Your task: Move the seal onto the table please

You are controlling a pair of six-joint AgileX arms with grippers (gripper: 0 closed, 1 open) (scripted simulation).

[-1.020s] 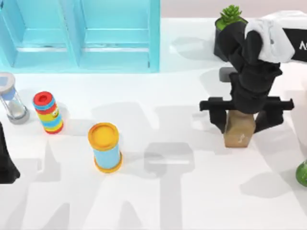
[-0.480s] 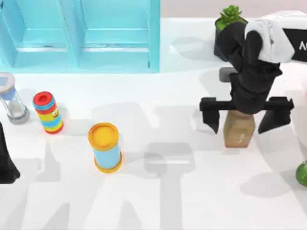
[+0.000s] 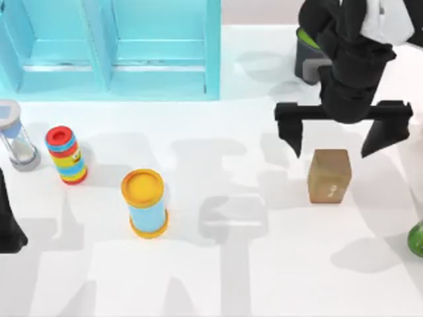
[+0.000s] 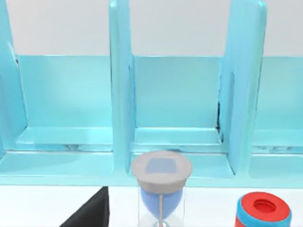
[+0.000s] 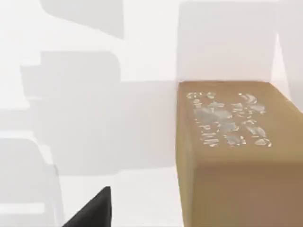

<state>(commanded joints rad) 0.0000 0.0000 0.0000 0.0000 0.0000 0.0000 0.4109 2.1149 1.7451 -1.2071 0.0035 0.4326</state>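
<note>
The seal (image 3: pixel 329 175), a tan-brown block with a pale mark on its near face, stands alone on the white table (image 3: pixel 264 264) at the right of the top view. My right gripper (image 3: pixel 342 135) hangs open above and just behind it, one finger to each side, touching nothing. The right wrist view looks down on the seal (image 5: pixel 236 151) and its pale-speckled top. My left arm (image 3: pixel 10 224) stays parked at the left edge.
A light-blue shelf unit (image 3: pixel 112 46) fills the back left. An hourglass (image 3: pixel 16 135), a red-topped striped cylinder (image 3: pixel 66 155) and a yellow-topped blue cylinder (image 3: pixel 145 201) stand on the left half. A dark plant pot (image 3: pixel 307 56) sits behind the right arm, a green object (image 3: pixel 416 238) at the right edge.
My right gripper opened, let go of the seal and rose up and back. The seal now stands free on the table.
</note>
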